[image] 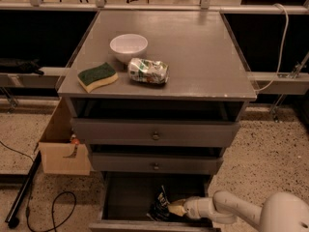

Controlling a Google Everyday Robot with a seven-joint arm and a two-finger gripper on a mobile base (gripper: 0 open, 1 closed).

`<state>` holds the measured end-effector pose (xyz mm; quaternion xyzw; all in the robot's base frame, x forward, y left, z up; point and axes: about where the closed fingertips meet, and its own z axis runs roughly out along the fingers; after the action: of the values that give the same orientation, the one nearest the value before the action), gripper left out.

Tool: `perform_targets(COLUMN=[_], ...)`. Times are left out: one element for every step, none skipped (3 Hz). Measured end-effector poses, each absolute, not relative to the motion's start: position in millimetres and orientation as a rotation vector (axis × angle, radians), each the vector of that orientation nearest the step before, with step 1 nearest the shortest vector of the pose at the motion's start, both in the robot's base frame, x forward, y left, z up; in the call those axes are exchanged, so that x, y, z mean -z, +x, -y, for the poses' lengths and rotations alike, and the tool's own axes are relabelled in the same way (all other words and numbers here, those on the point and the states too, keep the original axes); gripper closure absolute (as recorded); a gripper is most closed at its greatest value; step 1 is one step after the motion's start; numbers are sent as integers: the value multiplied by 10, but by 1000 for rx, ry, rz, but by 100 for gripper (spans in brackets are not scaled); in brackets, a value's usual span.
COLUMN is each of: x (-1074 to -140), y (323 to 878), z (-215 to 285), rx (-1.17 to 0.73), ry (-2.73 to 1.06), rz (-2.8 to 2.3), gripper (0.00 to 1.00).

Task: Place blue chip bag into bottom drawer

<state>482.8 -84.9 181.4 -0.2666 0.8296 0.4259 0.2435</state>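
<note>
Grey cabinet [159,134] with its bottom drawer [124,197] pulled open, and the blue chip bag [159,208] inside at the gripper's tip.
On the surface [203,57] sat a white bowl [128,46], a green sponge [97,76] and a green-and-white packet [148,71], all well apart from the work. The white arm [231,209] reached in from the right, low over the drawer's front edge. The bag stood crumpled near the front of the drawer, touching the gripper [176,208]. Whether the grip was clamped on the foil or let go could not be told. Judged risk: if the foil were still pinched or snagged, pulling back would drag the bag out over the front edge.
</note>
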Motion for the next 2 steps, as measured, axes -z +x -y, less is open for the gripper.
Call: perform_targets(x=[-1814, -1814], y=[4828, 4827], z=[849, 848], rx=[-1164, -1164], ry=[-728, -728], rz=[-2266, -2266], gripper=[19, 0])
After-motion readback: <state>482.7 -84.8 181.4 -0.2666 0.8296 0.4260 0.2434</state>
